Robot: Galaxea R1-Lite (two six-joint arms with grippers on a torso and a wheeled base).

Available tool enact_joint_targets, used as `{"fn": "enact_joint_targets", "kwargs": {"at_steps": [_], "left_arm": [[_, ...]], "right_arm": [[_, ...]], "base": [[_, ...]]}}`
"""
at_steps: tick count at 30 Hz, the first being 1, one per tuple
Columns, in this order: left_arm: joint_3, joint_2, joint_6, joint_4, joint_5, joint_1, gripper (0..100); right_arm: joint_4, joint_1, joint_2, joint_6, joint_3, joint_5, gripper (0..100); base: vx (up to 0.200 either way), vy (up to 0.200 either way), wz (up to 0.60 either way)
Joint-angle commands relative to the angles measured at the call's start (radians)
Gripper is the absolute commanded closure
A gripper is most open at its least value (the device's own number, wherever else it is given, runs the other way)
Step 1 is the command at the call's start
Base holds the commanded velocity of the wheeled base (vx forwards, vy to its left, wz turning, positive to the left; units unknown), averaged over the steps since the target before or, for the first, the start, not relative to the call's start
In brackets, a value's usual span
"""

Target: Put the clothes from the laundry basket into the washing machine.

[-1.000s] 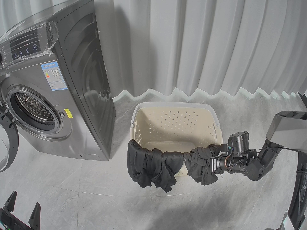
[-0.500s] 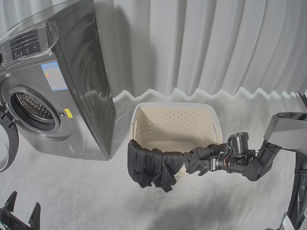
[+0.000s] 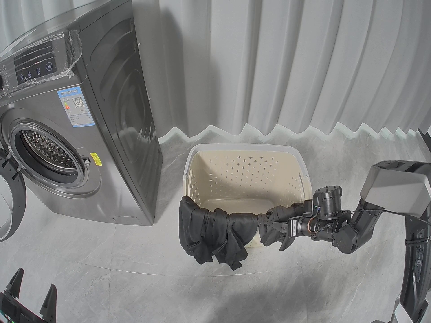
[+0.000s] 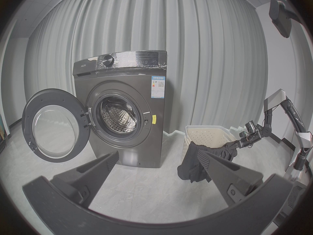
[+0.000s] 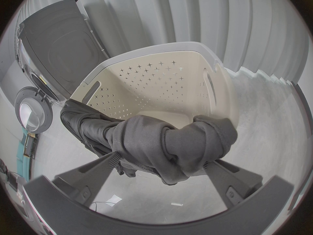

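**Curtained laundry corner: nothing loaded yet**

Pale floor and white curtains frame the washing machine (image 3: 112, 113), its door (image 4: 53, 126) swung open and its drum (image 3: 47, 151) bare as far as can be seen. One dark garment (image 3: 215, 232) hangs over the near rim of the laundry basket (image 3: 247, 149). The right gripper (image 3: 277, 233) has its fingers apart around the garment's end. The left gripper (image 3: 35, 283), fingers also apart, hangs low near the machine. Judging from this, lifting and loading are both left to do.

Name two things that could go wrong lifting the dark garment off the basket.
The right tool is open around only one bunched end of the dark garment, so it may slip out. The garment hangs over the laundry basket rim; pulling could drag or tip the basket.
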Motion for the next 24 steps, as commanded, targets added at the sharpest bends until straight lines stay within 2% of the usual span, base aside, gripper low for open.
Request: {"fn": "enact_joint_targets", "kwargs": {"at_steps": [1, 10, 16, 19, 24], "left_arm": [[0.016, -0.018, 0.000, 0.000, 0.000, 0.000, 0], [0.016, -0.018, 0.000, 0.000, 0.000, 0.000, 0], [0.016, -0.018, 0.000, 0.000, 0.000, 0.000, 0], [0.016, -0.018, 0.000, 0.000, 0.000, 0.000, 0], [0.016, -0.018, 0.000, 0.000, 0.000, 0.000, 0]], "right_arm": [[-0.005, 0.002, 0.011, 0.000, 0.002, 0.004, 100], [-0.016, 0.008, -0.009, 0.000, 0.038, 0.010, 100], [-0.125, 0.011, -0.010, -0.003, 0.078, 0.011, 100], [-0.180, 0.011, -0.064, -0.005, 0.125, 0.013, 100], [-0.182, 0.014, -0.165, -0.005, 0.157, 0.025, 100]], "base": [[0.000, 0.000, 0.00], [0.000, 0.000, 0.00], [0.000, 0.000, 0.00], [0.000, 0.000, 0.00], [0.000, 0.000, 0.00]]}}
